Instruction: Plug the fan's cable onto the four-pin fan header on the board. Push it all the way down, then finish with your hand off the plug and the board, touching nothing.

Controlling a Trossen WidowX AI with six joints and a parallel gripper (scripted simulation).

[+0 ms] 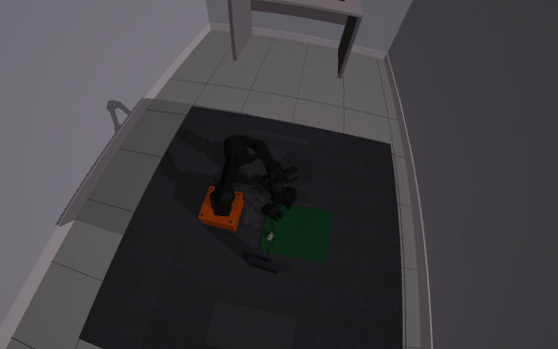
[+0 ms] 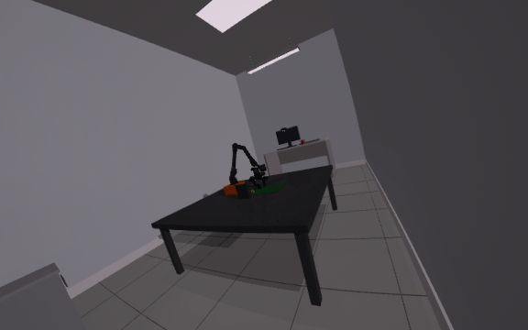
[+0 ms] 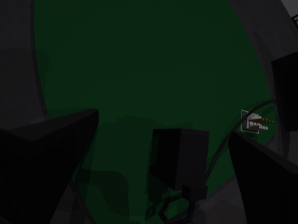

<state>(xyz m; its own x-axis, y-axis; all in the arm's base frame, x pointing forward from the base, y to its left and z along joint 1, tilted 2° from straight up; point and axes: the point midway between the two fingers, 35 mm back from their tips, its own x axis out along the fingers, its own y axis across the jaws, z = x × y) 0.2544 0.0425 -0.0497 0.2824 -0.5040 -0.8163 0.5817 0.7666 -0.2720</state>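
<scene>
One dark block (image 1: 263, 263) (image 2: 243, 191) (image 3: 285, 92) beside the board (image 1: 303, 233) (image 2: 270, 189) (image 3: 150, 65)

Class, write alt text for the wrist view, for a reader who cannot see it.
Open gripper fingers frame a dark block seen against a green board. At right, a thin dark cable curves past a small white header with brownish pins.

The white header's (image 1: 270, 237) (image 3: 246, 121) pins are too small to count.
</scene>
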